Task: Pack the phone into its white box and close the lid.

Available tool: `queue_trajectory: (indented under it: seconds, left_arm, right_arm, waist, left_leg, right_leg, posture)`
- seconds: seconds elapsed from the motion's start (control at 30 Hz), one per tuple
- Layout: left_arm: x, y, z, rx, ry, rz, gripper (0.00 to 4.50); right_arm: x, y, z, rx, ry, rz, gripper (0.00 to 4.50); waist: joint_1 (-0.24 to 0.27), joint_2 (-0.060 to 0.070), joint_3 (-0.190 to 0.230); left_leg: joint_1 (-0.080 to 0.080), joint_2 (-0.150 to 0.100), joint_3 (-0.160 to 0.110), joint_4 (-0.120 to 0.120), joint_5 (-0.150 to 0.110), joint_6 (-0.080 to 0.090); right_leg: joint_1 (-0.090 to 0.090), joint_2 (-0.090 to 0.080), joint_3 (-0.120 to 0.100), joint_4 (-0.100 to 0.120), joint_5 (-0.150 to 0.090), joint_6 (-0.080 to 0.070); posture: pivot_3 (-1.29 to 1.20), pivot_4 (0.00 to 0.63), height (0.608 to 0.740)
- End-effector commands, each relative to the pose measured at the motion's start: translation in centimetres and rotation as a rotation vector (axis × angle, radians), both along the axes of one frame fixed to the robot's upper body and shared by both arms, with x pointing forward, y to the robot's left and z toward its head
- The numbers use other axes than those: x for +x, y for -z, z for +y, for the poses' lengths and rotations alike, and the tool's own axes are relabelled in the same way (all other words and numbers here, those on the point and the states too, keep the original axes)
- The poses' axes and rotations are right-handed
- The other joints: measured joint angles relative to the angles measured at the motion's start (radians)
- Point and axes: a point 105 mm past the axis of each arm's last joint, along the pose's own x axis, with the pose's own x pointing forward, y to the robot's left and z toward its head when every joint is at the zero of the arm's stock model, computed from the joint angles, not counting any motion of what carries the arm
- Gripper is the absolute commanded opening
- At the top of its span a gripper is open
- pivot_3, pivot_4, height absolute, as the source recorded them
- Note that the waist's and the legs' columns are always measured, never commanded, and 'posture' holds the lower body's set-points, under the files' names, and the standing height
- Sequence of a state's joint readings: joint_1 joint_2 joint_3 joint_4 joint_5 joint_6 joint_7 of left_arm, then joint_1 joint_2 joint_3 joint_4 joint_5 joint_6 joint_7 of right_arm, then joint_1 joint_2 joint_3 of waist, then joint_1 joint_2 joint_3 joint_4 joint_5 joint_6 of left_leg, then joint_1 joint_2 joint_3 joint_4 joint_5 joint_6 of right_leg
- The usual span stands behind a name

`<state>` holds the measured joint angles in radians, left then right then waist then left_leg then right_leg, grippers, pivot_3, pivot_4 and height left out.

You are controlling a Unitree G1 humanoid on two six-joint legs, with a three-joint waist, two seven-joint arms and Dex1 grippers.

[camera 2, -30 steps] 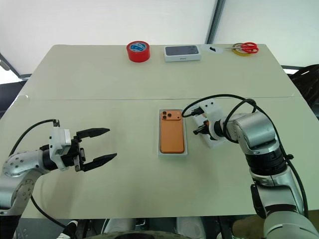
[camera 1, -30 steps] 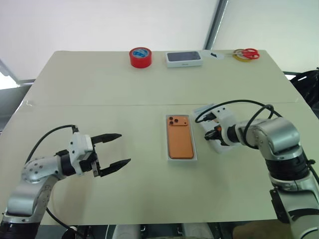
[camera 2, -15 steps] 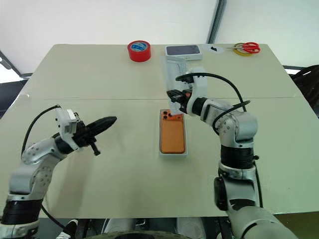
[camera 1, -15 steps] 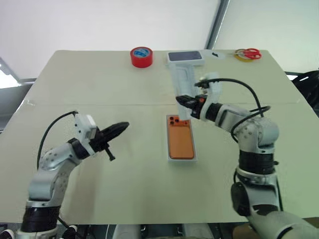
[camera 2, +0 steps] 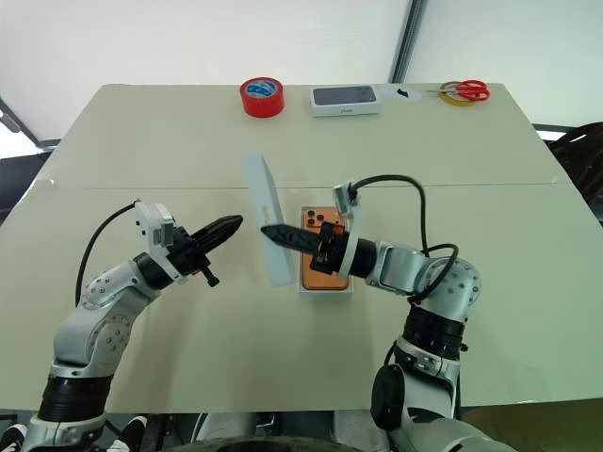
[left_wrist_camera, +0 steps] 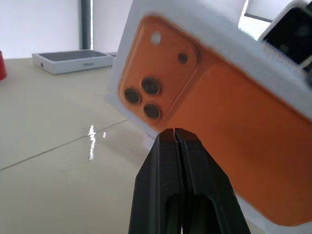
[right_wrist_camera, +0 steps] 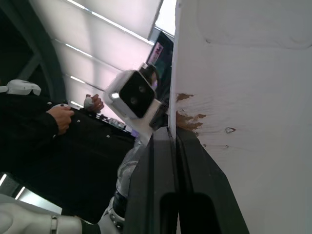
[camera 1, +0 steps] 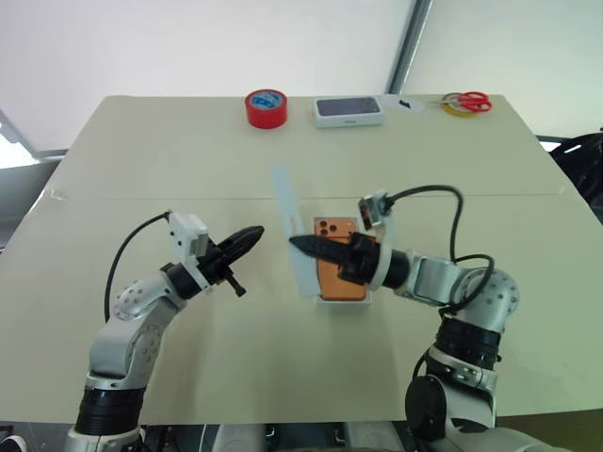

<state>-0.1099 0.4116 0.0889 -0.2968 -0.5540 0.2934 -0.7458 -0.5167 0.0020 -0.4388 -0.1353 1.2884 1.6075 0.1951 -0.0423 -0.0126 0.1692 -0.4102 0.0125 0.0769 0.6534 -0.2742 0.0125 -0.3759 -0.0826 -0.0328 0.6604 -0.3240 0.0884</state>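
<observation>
The phone [camera 2: 325, 259] lies face down in the white box [camera 2: 326, 287] at table centre, so packing is done; the step in hand is closing. The lid [camera 2: 267, 218] is off the base and held in the air at about 9 o'clock of the box, just beside its left edge.

**Claws**
- The right gripper [camera 2: 271, 232] has its two fingers pressed together on the lid's upper edge, pinching it. The right wrist view shows the pale inner face against that finger pair.
- The left gripper [camera 2: 232, 224] has its fingers pressed together on nothing. It points toward 3 o'clock at the lid, with a gap between tip and lid.

**Orientation**
- The phone's long axis runs 12 to 6 o'clock, the lens cluster at the 12 o'clock end.
- The lid stands on edge, nearly upright, its long axis leaning from 6 toward 11–12 o'clock. The left wrist view shows its printed orange face turned toward the left gripper, the plain face toward the right arm.

**Next move (judgement)**
The lid should be laid flat, printed face up, its long axis brought parallel to the box, squared over all four corners and then lowered. The shut left gripper looks placed to steady or press it. A skewed lid is likely to jam on the rim.
</observation>
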Motion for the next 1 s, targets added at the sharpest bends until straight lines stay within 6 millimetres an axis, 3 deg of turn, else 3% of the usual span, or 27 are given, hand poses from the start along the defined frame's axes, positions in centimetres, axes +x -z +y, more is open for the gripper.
queue_trajectory:
  seconds: [0.03,0.3,0.47,0.6,0.7,0.83,1.0]
  left_arm:
    - [-0.7,-0.7,-0.6,0.001,0.027,-0.032,0.05]
    - [-1.2,1.8,-2.0,0.033,0.05,0.052,0.05]
    - [-0.5,1.4,-1.9,-0.023,0.014,0.056,0.05]
    - [0.0,2.2,-2.9,-0.011,0.047,0.084,0.05]
    - [0.3,2.6,-3.9,-0.01,0.076,0.09,0.0]
    - [0.7,2.7,-5.1,-0.023,0.109,0.095,0.0]
    - [1.2,2.7,-7.4,-0.049,0.151,0.095,0.0]
  right_arm:
    - [-0.3,0.4,0.9,-0.036,-0.046,0.025,0.0]
    - [1.4,2.5,0.9,-0.12,0.027,0.112,0.0]
    - [2.1,3.0,0.7,-0.158,0.073,0.127,0.0]
    - [2.5,3.3,-0.2,-0.153,0.105,0.131,0.0]
    - [2.9,3.7,-1.0,-0.16,0.142,0.141,0.87]
    - [3.3,3.0,-2.9,-0.175,0.186,0.09,2.91]
    - [4.8,2.4,-7.5,-0.222,0.331,0.002,2.91]
  waist:
    - [0.0,0.0,0.0]
    - [0.01,0.0,-0.001]
    - [0.007,0.0,-0.001]
    - [0.009,0.0,-0.001]
    - [0.016,0.0,-0.001]
    - [0.028,0.0,-0.001]
    - [0.032,0.0,-0.001]
  left_leg:
    - [0.0,0.0,0.0,0.0,0.0,0.0]
    - [0.0,0.0,0.0,0.001,0.0,0.001]
    - [0.0,0.0,0.0,0.001,0.0,0.001]
    - [0.0,0.0,0.0,0.001,0.0,0.001]
    - [0.0,0.0,0.0,0.001,-0.001,0.001]
    - [0.0,0.0,0.001,0.001,-0.001,0.001]
    - [0.0,0.0,0.0,0.005,-0.002,0.003]
  right_leg:
    - [0.0,0.0,0.0,0.0,0.0,0.0]
    - [0.0,0.0,0.0,0.0,0.0,0.0]
    - [0.0,0.0,0.0,0.0,0.0,0.0]
    - [0.0,0.0,0.0,-0.001,0.0,0.0]
    - [0.001,0.0,0.0,-0.001,0.0,0.0]
    - [0.001,0.0,0.0,-0.001,0.0,0.0]
    - [0.002,0.0,0.0,-0.002,0.0,0.0]
  posture:
    - [0.0,0.15,0.73]
    - [0.0,0.15,0.73]
    - [0.0,0.15,0.73]
    - [0.0,0.15,0.73]
    - [0.0,0.15,0.73]
    - [0.0,0.15,0.73]
    - [0.0,0.15,0.73]
